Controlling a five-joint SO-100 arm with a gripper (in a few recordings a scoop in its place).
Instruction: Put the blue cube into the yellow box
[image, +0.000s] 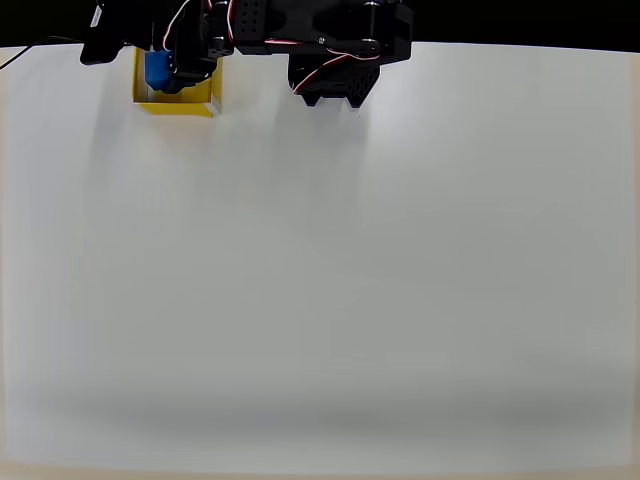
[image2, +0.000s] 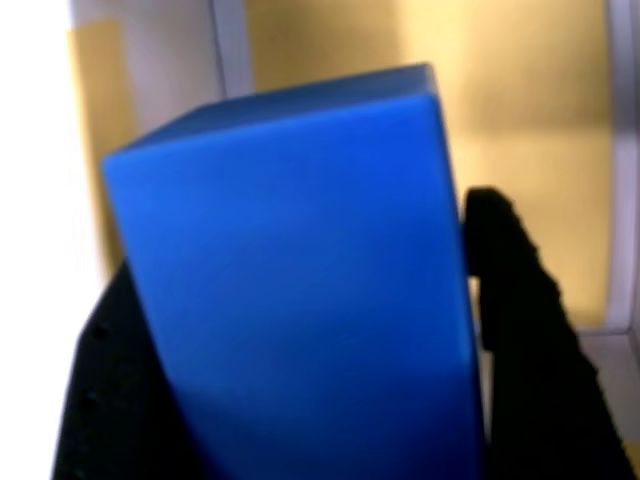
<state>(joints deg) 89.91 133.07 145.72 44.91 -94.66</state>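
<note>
Blue cube (image2: 300, 280) clamped between end effector (image2: 300, 400) fingers, seemingly over yellow box (image: 205, 100).

Even, bright overhead light; wrist view blurred, perhaps overexposed left.

No readable text, label or number anywhere.

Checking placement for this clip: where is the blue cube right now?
In the overhead view the blue cube sits at top left, held in the tool over the yellow box; the wrist view shows it between the black fingers.
</note>
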